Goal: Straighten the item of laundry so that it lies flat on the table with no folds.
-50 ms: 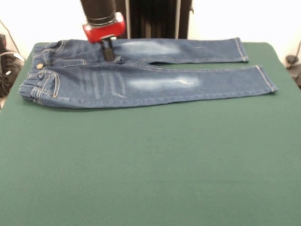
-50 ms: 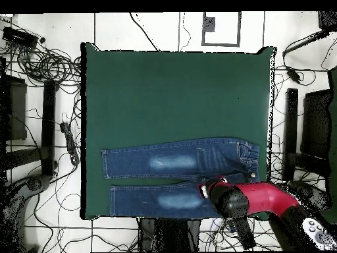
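jaws: front view, gripper (image 1: 108, 52) tips drawn close together, just above the jeans (image 1: 141, 77) by the crotch seam; whether they pinch denim, cannot tell.
jeans: spread near the far edge of the green felt table (image 1: 150, 165), waistband left, legs right, pale thigh patches.
overhead: red arm (image 2: 263, 197) covers the crotch; jeans (image 2: 178, 161) legs parallel, slightly apart.

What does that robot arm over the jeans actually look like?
The arm has a black, round, tube-like segment ending in a glossy red collar. Below that sits a small dark gripper. From overhead, the arm shows a bulky red shell with black joints. No markings can be made out.
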Available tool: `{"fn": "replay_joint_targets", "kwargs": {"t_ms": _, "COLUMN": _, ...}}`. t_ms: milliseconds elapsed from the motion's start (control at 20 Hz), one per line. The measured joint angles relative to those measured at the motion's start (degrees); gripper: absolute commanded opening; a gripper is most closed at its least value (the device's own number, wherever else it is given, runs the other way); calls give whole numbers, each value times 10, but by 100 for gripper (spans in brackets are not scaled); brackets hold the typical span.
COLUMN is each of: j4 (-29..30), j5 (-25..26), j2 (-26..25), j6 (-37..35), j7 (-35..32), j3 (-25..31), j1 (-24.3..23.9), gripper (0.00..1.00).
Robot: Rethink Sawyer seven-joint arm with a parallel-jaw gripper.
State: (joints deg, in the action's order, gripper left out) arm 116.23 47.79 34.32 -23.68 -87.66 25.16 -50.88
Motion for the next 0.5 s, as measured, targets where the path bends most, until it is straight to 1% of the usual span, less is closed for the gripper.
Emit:
{"fn": "replay_joint_targets", "kwargs": {"t_ms": 150, "j4": 24, "j5": -1, "j2": 8, "j6": 48, "j7": -2, "j3": -31, "j1": 44, "gripper": 0}}
{"fn": "replay_joint_targets", "kwargs": {"t_ms": 300, "j4": 38, "j5": -4, "j2": 13, "j6": 78, "j7": -4, "j3": -54, "j1": 74, "gripper": 0}}
{"fn": "replay_joint_targets", "kwargs": {"t_ms": 450, "j4": 55, "j5": -17, "j2": 12, "j6": 125, "j7": -12, "j3": -95, "j1": 130, "gripper": 0}}
{"fn": "replay_joint_targets", "kwargs": {"t_ms": 500, "j4": 63, "j5": -25, "j2": 11, "j6": 147, "j7": -20, "j3": -114, "j1": 157, "gripper": 0}}
